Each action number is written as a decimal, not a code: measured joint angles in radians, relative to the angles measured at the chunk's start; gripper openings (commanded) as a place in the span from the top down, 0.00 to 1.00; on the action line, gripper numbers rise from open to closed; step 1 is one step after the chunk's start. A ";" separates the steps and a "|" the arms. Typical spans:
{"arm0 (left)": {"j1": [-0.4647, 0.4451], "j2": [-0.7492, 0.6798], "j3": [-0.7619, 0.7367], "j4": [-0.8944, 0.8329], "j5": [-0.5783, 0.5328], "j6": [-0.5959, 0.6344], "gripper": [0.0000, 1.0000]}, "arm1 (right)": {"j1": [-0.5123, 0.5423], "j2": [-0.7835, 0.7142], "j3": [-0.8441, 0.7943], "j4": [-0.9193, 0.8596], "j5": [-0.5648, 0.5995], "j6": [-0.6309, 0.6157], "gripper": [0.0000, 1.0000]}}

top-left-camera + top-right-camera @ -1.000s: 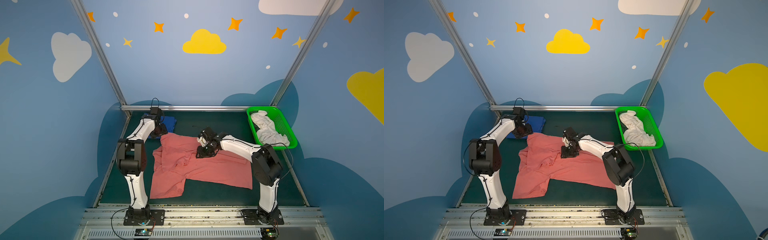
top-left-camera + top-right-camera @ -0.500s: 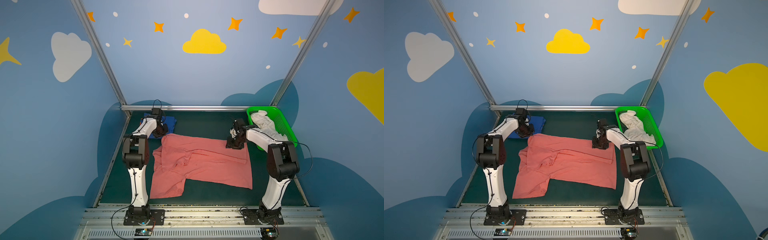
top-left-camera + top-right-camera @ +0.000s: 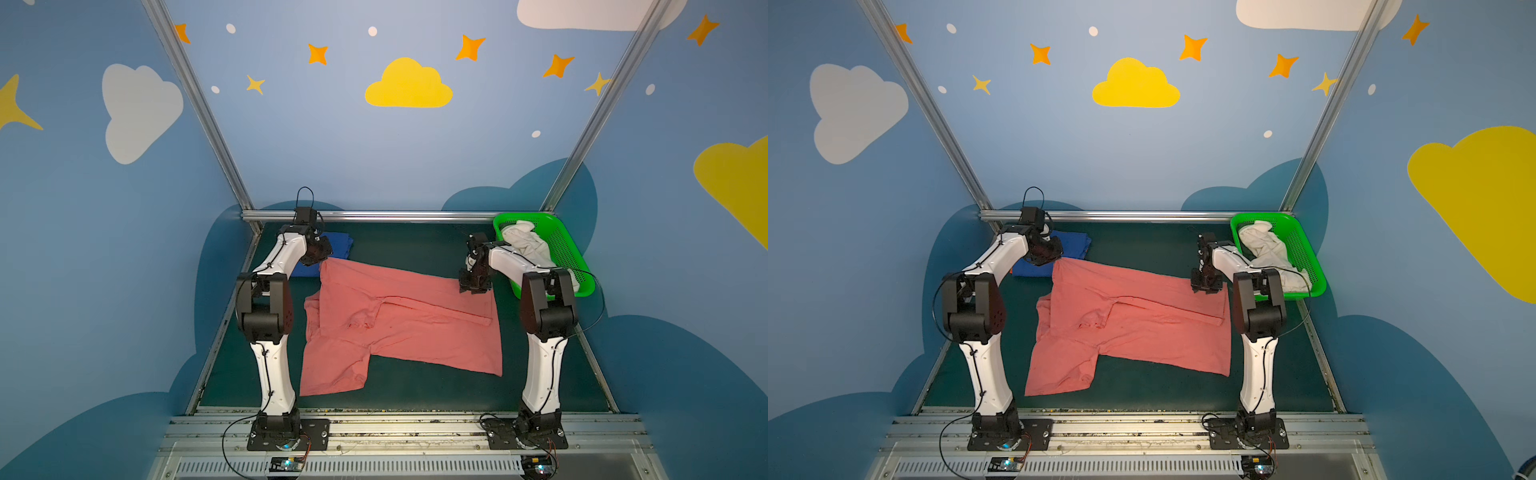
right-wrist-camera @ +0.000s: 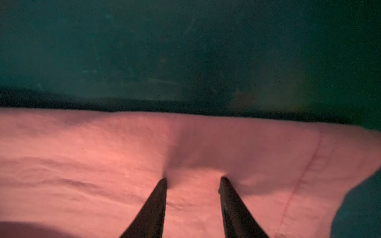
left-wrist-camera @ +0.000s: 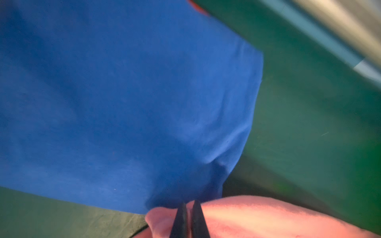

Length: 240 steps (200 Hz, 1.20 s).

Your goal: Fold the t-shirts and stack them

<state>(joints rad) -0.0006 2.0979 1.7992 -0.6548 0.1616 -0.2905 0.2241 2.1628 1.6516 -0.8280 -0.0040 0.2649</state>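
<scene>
Left gripper point(image 5: 189, 203) now pinching salmon-pink shirt point(image 3: 415, 332) corner; blue shirt point(image 3: 340, 245) partly hidden.

We see a green mesh basket point(image 3: 566, 253) at about two o'clock on the dark green mat point(image 3: 409, 245), close to the silver back rail point(image 3: 374, 216) running across twelve o'clock. On the blue wall beyond, we make out a yellow cloud point(image 3: 408, 85) with orange stars point(image 3: 470, 47) around it. At six o'clock lies a slotted metal base plate point(image 3: 395, 430).
</scene>
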 measured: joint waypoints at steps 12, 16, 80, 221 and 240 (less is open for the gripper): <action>0.012 0.000 0.023 0.009 0.015 -0.006 0.95 | 0.000 0.024 0.039 -0.016 0.006 0.001 0.57; 0.016 0.001 0.030 0.010 0.021 -0.007 0.95 | 0.000 0.031 0.052 -0.021 0.008 0.002 0.57; 0.064 0.049 0.130 0.051 0.121 -0.043 0.95 | -0.008 0.201 0.338 -0.105 0.019 -0.002 0.59; 0.086 0.139 0.178 0.077 0.167 -0.057 0.62 | -0.042 0.256 0.532 -0.183 -0.046 -0.086 0.53; 0.087 0.139 0.178 0.079 0.168 -0.057 0.52 | -0.062 0.191 0.504 -0.183 -0.046 -0.090 0.52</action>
<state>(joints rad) 0.0868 2.2372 1.9774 -0.5762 0.3298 -0.3473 0.1623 2.3535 2.1555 -1.0107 -0.0502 0.1745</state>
